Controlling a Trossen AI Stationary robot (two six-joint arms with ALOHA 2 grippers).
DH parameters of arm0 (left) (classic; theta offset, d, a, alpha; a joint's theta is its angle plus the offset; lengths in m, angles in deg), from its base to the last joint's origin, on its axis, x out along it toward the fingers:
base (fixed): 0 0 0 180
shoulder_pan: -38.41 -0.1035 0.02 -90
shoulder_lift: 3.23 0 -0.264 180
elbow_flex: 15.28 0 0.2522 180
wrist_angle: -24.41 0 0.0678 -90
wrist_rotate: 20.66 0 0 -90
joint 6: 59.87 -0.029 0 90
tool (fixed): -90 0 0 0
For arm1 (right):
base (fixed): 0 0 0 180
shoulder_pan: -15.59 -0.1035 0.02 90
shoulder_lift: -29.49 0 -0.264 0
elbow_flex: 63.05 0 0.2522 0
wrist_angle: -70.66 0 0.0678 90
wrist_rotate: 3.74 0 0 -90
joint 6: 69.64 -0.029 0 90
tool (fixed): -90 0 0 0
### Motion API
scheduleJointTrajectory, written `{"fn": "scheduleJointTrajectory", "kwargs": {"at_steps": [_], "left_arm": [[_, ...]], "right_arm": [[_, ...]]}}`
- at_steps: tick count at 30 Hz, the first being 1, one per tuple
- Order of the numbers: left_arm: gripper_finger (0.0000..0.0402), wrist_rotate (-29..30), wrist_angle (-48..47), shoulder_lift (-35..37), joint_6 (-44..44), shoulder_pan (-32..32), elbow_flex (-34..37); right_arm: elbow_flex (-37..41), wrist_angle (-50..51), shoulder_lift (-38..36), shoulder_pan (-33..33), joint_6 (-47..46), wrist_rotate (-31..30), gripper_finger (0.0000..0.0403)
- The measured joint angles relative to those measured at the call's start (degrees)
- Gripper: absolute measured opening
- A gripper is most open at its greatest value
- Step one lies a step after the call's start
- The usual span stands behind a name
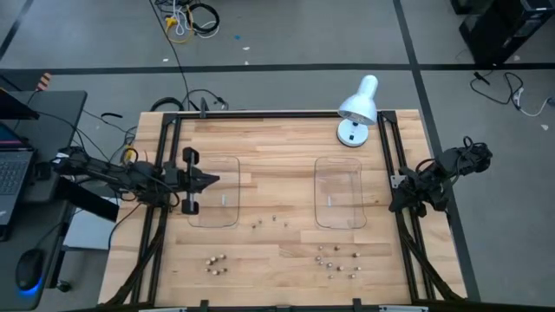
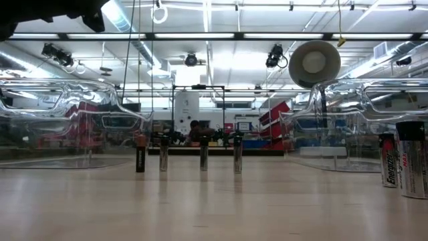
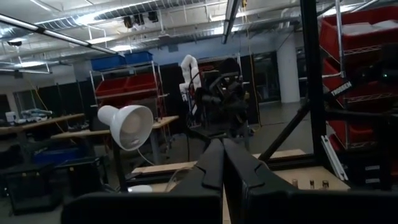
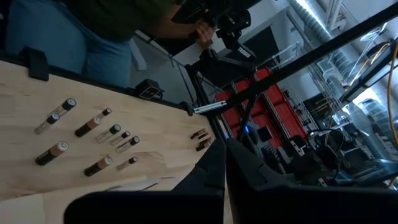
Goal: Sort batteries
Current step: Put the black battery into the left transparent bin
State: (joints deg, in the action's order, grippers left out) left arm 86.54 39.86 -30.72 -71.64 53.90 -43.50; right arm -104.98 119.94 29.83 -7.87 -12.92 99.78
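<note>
The sorting has not visibly begun; both clear trays look bare and every battery stands out on the wood. The left tray (image 1: 215, 192) lies toward the bench's left edge and the right tray (image 1: 339, 192) toward its right edge, both about midway between the far and near edges; a white desk lamp (image 1: 358, 111) sits by the far edge, near the far right corner. The batteries stand upright in three loose lots along the near half of the bench (image 1: 277, 143): a small cluster (image 1: 216, 262) toward the near left corner, a short row (image 1: 271, 220) between the trays and a little nearer, and a larger scatter (image 1: 338, 257) toward the near right.

The left pincer (image 1: 208, 181) hangs over the left tray's left rim, fingers together and holding nothing, as its wrist view shows (image 3: 222, 163); the right pincer (image 1: 401, 198) waits just inside the bench's right edge, also pressed together and empty (image 4: 224, 163).

By my judgement this is the reach before a first pick; the next move calls for opening one pincer, dropping over a single battery, and closing on it squarely; the cells stand close together, so neighbours could topple.
</note>
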Motion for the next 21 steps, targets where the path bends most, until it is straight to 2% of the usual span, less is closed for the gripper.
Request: {"fn": "scheduleJointTrajectory", "kwargs": {"at_steps": [6, 9, 12, 14, 18, 21], "left_arm": [[0.0001, 0.1, 1.5, 0.0, 0.0, 0.0, 0.0], [0.0001, 0.1, 1.5, 0.0, 0.0, 0.0, 0.0], [0.0001, 0.2, 1.4, 0.0, 0.0, 0.0, 0.0], [0.0001, 0.6, 1.5, -0.1, 0.0, 0.0, 0.0], [0.0001, 3.6, 2.3, -0.4, 0.0, 0.0, 0.0], [0.0001, 5.1, 2.3, -0.5, 0.0, 0.0, 0.0]], "right_arm": [[0.0, -3.4, 0.0, 0.0, 0.6, 0.0, 0.0003], [0.5, -6.8, 0.7, 0.0, -7.1, 3.8, 0.0003], [2.2, -15.4, 1.6, 0.0, -12.7, 3.9, 0.0003], [3.3, -23.4, 3.1, 0.0, -19.4, -0.2, 0.0003], [5.5, -34.9, 10.4, 0.5, -29.9, -13.6, 0.0003], [5.3, -40.5, 17.7, 1.1, -34.4, -16.7, 0.0003]]}}
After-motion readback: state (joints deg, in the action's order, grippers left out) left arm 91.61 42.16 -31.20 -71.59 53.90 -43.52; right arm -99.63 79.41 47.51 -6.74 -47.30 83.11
